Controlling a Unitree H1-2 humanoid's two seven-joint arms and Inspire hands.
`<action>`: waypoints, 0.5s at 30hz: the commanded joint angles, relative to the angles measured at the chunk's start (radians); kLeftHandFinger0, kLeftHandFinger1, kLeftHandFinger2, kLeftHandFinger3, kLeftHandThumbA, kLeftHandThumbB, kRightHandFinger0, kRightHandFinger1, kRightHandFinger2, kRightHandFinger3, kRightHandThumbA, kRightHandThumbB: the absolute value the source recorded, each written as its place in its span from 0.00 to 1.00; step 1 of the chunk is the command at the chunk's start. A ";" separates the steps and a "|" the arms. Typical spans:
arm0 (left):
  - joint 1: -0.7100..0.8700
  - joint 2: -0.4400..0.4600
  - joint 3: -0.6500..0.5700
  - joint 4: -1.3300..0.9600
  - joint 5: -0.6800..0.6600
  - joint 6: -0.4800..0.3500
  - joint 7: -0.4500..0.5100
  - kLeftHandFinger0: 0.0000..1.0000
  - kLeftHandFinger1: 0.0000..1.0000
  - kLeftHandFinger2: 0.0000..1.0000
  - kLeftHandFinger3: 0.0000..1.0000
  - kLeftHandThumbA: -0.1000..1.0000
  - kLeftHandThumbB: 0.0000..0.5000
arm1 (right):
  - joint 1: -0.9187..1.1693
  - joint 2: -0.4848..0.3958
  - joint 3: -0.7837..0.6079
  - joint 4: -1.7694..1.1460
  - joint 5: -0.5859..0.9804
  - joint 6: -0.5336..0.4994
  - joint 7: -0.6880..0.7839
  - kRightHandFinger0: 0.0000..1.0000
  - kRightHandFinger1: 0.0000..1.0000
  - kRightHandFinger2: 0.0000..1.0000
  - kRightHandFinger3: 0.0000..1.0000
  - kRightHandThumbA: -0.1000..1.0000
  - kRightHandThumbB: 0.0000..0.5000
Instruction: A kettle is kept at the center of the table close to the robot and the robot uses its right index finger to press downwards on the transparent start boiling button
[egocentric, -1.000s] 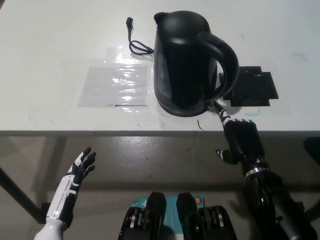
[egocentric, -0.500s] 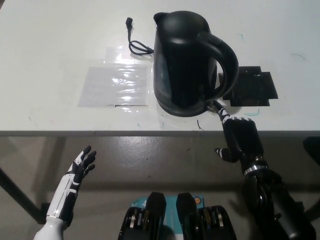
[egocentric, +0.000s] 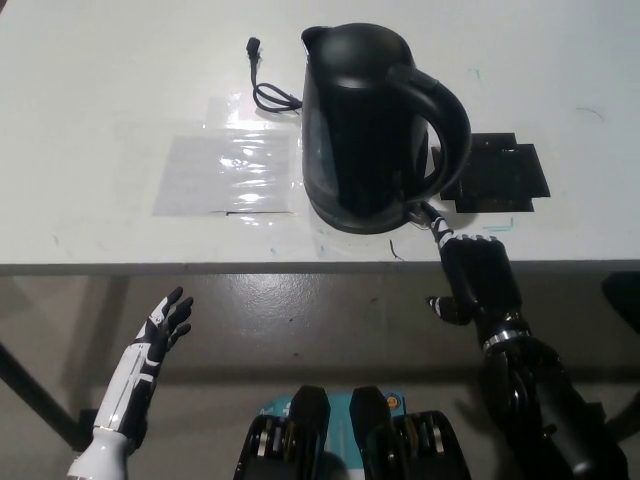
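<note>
Fingers (egocentric: 437, 224) at kettle (egocentric: 365, 125) base; black mat (egocentric: 497, 172) beside; cord (egocentric: 268, 85) behind

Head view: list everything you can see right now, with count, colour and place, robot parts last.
kettle: one, black, centre of the table near its front edge, handle toward the right
button: one, at the kettle's base below the handle; too small to tell its colour
cord: one, black, on the table behind and left of the kettle
plastic sheet: one, clear, flat on the table left of the kettle
mat: one, black, flat on the table right of the kettle
table: one, white
left hand: one, white, lower left below the table edge, open, resting
right hand: one, black, at the table's front edge, one finger reaching to the button
</note>
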 joint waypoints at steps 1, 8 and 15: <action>-0.015 0.013 -0.001 -0.026 -0.001 -0.016 -0.010 1.00 1.00 1.00 1.00 1.00 0.54 | -0.047 -0.004 0.020 0.028 -0.003 0.021 0.005 0.00 0.00 0.06 1.00 1.00 0.54; -0.018 0.013 -0.002 -0.026 -0.005 -0.013 -0.012 1.00 1.00 1.00 1.00 1.00 0.53 | -0.043 -0.003 0.044 0.055 0.001 0.032 0.014 0.00 0.00 0.05 1.00 1.00 0.57; -0.028 0.018 -0.004 -0.020 0.006 -0.010 -0.012 1.00 1.00 1.00 1.00 1.00 0.57 | -0.012 -0.012 0.077 0.020 -0.018 0.073 0.047 0.00 0.00 0.00 1.00 1.00 0.58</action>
